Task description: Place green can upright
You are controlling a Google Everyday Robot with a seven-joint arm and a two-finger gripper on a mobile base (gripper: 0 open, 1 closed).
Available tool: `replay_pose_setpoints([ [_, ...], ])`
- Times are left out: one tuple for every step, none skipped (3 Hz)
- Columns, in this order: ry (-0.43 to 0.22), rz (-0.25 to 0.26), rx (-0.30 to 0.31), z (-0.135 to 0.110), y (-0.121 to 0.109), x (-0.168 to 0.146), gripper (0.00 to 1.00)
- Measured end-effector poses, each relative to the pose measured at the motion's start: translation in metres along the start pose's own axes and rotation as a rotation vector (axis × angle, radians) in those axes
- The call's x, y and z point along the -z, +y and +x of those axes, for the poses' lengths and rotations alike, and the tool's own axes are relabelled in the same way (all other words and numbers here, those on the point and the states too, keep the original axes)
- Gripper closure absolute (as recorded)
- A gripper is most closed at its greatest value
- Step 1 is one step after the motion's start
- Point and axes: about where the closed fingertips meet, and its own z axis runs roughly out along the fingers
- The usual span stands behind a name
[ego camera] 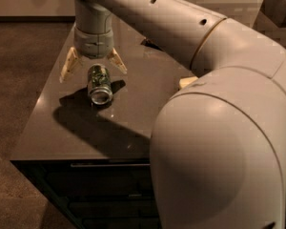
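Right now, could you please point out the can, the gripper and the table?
can [99, 84]: camera view, its side wall.
gripper [93, 75]: camera view, midway between its open fingertips, above the can.
table [128, 109]: camera view, bare top.

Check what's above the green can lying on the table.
The end effector hangs over the far end of the small green aluminium can, fingers spread open either side, not touching it. Its wrist hides the dark tabletop just beyond.
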Motion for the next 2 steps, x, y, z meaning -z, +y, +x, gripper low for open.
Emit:
replay_pose_setpoints([
  [-0.005,0.008,-0.018,-0.0033,-0.0060,-0.0027,0.19],
  [0.005,0.020,-0.023,-0.0048,-0.0058,-0.0092,0.42],
])
